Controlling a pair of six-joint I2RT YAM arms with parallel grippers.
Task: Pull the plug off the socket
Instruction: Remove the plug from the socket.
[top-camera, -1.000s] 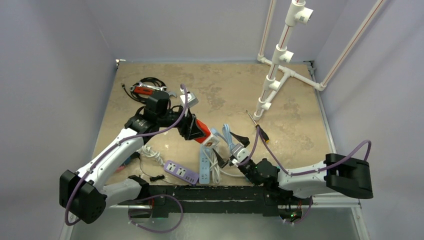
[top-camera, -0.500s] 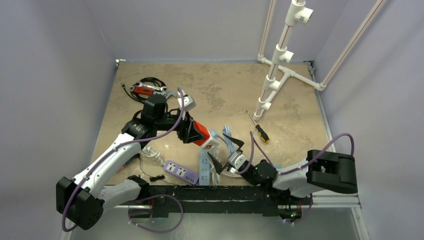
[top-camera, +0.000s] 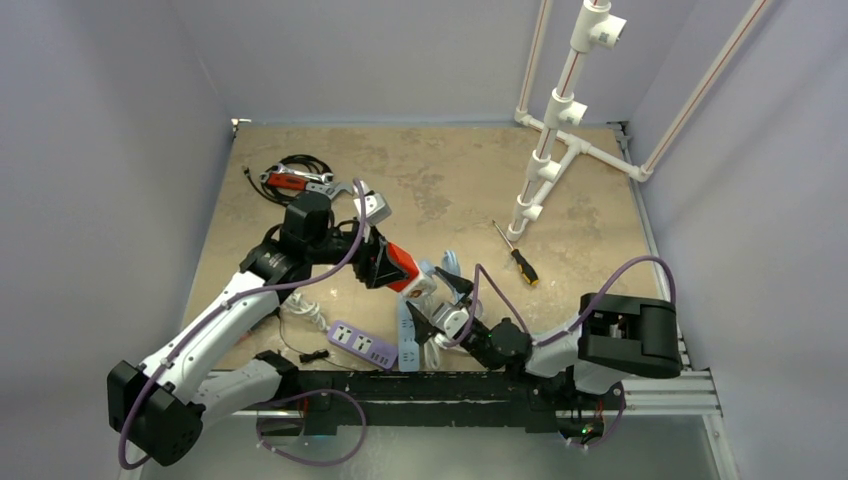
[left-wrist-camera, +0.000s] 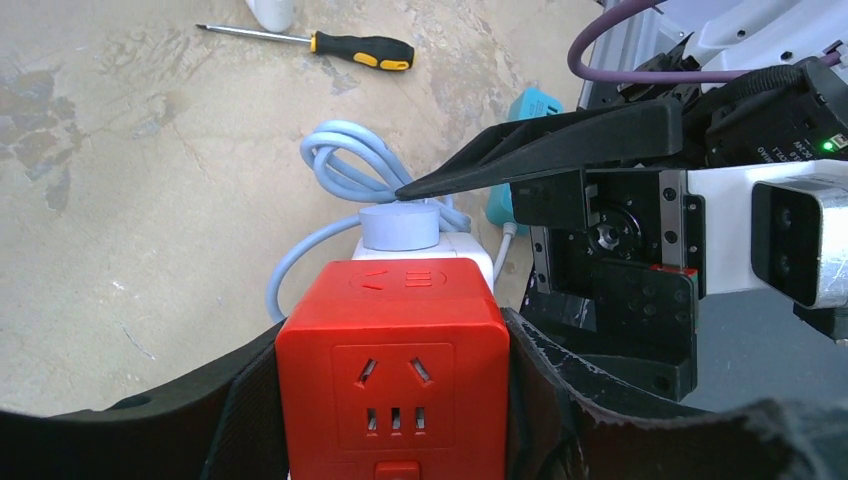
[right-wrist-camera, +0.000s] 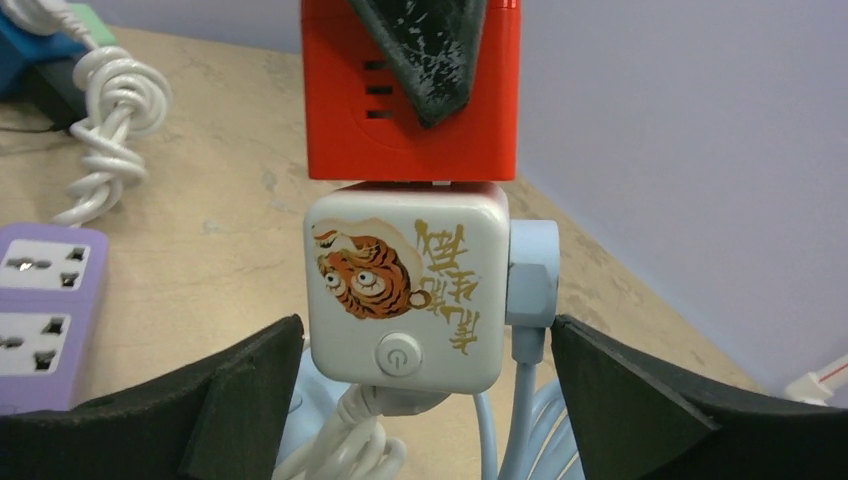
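Note:
My left gripper (top-camera: 385, 262) is shut on a red cube socket (top-camera: 400, 263), held above the table; the cube is in the lower middle of the left wrist view (left-wrist-camera: 395, 370). A white cube with a tiger print (right-wrist-camera: 405, 290) is joined to the red cube's end (right-wrist-camera: 410, 100). A light blue plug (right-wrist-camera: 530, 275) with a blue cable sits in the white cube's side, and also shows in the left wrist view (left-wrist-camera: 400, 225). My right gripper (right-wrist-camera: 425, 370) is open, its fingers (right-wrist-camera: 250, 390) on either side of the white cube and apart from it. In the top view it (top-camera: 435, 298) is just below the cube.
A screwdriver (top-camera: 520, 258) lies right of the cubes. A purple power strip (top-camera: 362, 345) and a light blue strip (top-camera: 410, 335) with white cable lie near the front edge. A white pipe frame (top-camera: 555, 130) stands back right. Black cables and a red tool (top-camera: 290, 178) lie back left.
My right arm has swung left, and its open gripper now straddles the white cube. My left gripper with the red cube has shifted slightly.

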